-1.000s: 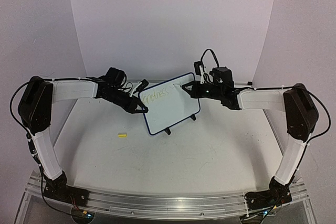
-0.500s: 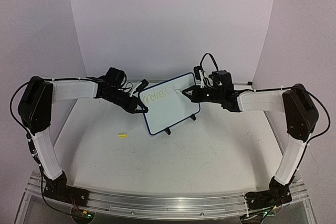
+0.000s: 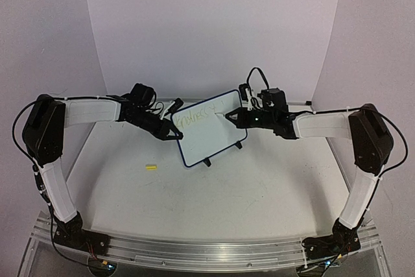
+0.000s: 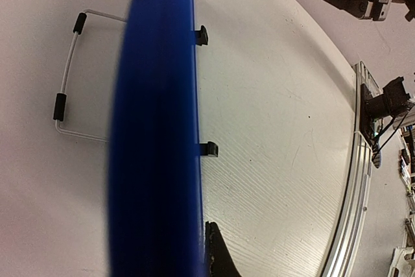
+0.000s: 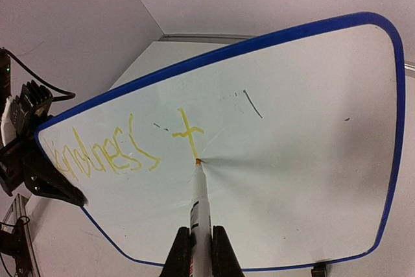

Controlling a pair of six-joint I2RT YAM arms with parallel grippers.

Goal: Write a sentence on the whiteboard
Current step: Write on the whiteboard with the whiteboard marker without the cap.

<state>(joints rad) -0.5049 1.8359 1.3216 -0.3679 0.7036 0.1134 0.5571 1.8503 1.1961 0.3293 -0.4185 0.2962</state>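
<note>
The whiteboard [image 3: 209, 128] stands tilted at the back middle of the table, blue-rimmed. My left gripper [image 3: 174, 133] is shut on its left edge; in the left wrist view the blue rim [image 4: 155, 128] fills the middle, with one fingertip [image 4: 217, 251] beside it. My right gripper [image 3: 235, 116] is shut on a white marker [image 5: 200, 209] whose orange tip touches the board [image 5: 292, 147]. The sentence [image 5: 110, 154] reads "kindness" in yellow, followed by a "t" [image 5: 187, 131] just above the tip. It shows faintly in the top view [image 3: 194, 118].
A small yellow marker cap [image 3: 151, 167] lies on the table left of the board. The board's wire stand [image 4: 68, 82] and two black clip feet [image 4: 202, 35] rest on the table. White walls close off the back and sides.
My right gripper has moved the marker tip slightly left and down on the board, drawing the "t" after "kindness". The left gripper and board have not moved.
</note>
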